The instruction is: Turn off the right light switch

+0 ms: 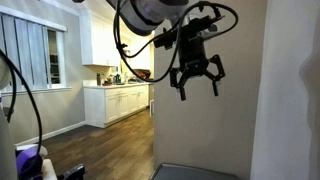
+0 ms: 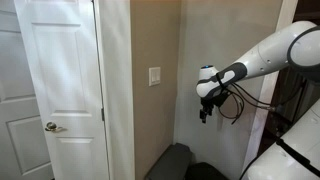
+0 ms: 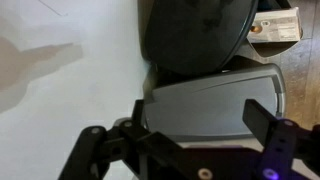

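A white light switch plate (image 2: 154, 77) sits on the beige wall in an exterior view; I cannot make out its separate switches. My gripper (image 2: 203, 112) hangs in the air well to the right of the plate, apart from the wall. In an exterior view the gripper (image 1: 197, 83) points down with its fingers spread open and empty. The wrist view shows both black fingers (image 3: 195, 125) apart with nothing between them, over a grey lidded bin (image 3: 215, 95). The switch is out of the wrist view.
A white door (image 2: 55, 90) with a metal handle stands left of the switch wall. A grey bin (image 2: 175, 160) sits on the floor below the arm. A kitchen with white cabinets (image 1: 118, 102) lies behind. A cardboard box (image 3: 275, 25) rests on the floor.
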